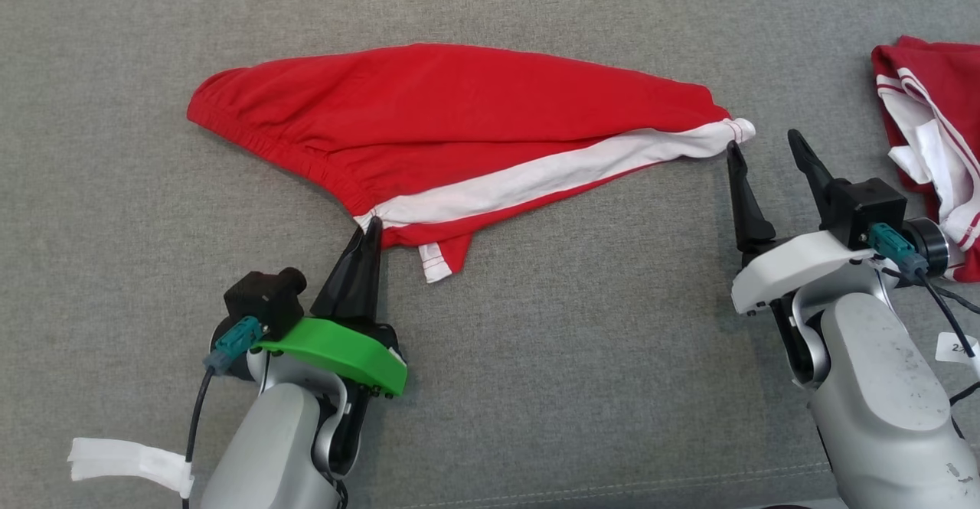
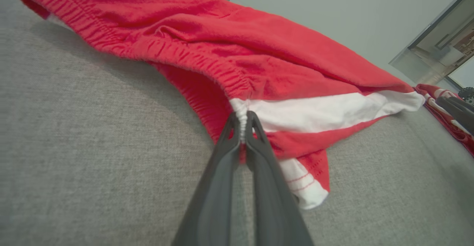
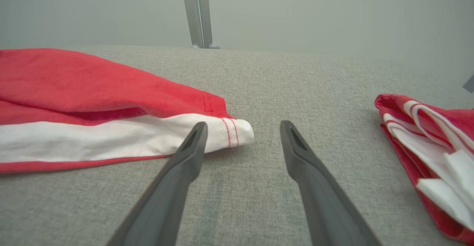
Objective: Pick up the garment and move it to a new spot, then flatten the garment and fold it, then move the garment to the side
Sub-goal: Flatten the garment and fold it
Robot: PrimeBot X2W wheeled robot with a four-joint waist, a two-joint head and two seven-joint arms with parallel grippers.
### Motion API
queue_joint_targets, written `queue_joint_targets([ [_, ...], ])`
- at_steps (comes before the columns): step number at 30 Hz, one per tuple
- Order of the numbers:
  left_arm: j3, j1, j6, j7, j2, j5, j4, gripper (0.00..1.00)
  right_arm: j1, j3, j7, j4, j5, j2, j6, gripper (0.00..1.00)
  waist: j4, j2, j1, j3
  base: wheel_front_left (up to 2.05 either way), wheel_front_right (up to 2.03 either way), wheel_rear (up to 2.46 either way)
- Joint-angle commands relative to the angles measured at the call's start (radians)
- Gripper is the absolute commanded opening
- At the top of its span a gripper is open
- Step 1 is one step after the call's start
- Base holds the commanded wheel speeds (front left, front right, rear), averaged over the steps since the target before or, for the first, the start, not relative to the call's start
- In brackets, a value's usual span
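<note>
The garment (image 1: pixel 429 111) is a pair of red shorts with a white side stripe, lying stretched across the grey surface. My left gripper (image 1: pixel 371 227) is shut on the garment at the near end of its elastic waistband, where the white stripe (image 2: pixel 314 111) begins; in the left wrist view the fingertips (image 2: pixel 254 122) pinch the bunched waistband (image 2: pixel 242 114). My right gripper (image 1: pixel 762 145) stands open just short of the garment's white hem corner (image 3: pixel 233 133), its left finger (image 3: pixel 192 142) beside the hem, with nothing between the fingers.
A second red and white garment (image 1: pixel 930 119) lies crumpled at the right edge of the grey fabric surface (image 1: pixel 574 325), close to my right arm. A metal post (image 3: pixel 198 13) rises behind the far edge.
</note>
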Motion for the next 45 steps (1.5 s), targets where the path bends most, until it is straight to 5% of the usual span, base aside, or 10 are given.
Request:
queue_joint_targets([
  [1,0.014,0.013,-0.005,0.000,0.004,0.019,-0.002,0.00,0.000,0.003,-0.003,0.007,0.004,-0.005,-0.002,1.00,0.002,0.0000,0.0000,-0.001,0.00,0.00,0.00],
  [22,0.084,0.028,-0.004,0.000,0.004,0.061,-0.015,0.00,0.000,0.143,-0.003,0.080,0.096,-0.045,-0.002,1.00,0.024,0.0000,0.0000,-0.004,0.00,0.00,0.00],
  [24,0.084,0.029,-0.004,0.000,0.004,0.063,-0.016,0.00,0.003,0.151,-0.003,0.087,0.107,-0.046,-0.002,0.92,0.024,0.0000,0.0000,-0.005,0.00,0.00,0.00],
  [26,0.082,0.028,-0.004,0.000,0.004,0.064,-0.016,0.00,0.004,0.161,-0.003,0.096,0.116,-0.049,-0.002,0.70,0.024,0.0000,0.0000,-0.004,0.00,0.00,0.00],
  [27,0.081,0.027,-0.004,0.000,0.004,0.063,-0.016,0.00,0.003,0.168,-0.003,0.105,0.123,-0.051,-0.002,0.51,0.025,0.0000,0.0000,-0.005,0.00,0.00,0.00],
  [29,0.080,0.024,-0.004,0.000,0.004,0.063,-0.016,0.00,-0.007,0.179,-0.003,0.118,0.135,-0.054,-0.002,0.36,0.027,0.0000,0.0000,-0.003,0.00,0.00,0.00],
  [31,0.080,0.022,-0.004,0.000,0.004,0.066,-0.015,0.00,-0.019,0.192,-0.003,0.132,0.145,-0.052,-0.002,0.04,0.028,0.0000,0.0000,-0.003,0.00,0.00,0.00],
  [39,0.085,0.037,-0.004,0.000,0.004,0.068,-0.004,0.00,-0.022,0.187,-0.003,0.113,0.168,-0.045,-0.002,0.00,0.033,0.0000,0.0000,-0.042,0.00,0.00,0.00],
  [45,0.144,0.035,-0.004,0.000,0.024,0.122,-0.059,0.00,-0.014,0.181,-0.003,-0.004,0.208,-0.031,-0.002,0.00,0.013,0.0000,0.0000,-0.170,0.00,0.00,0.00],
])
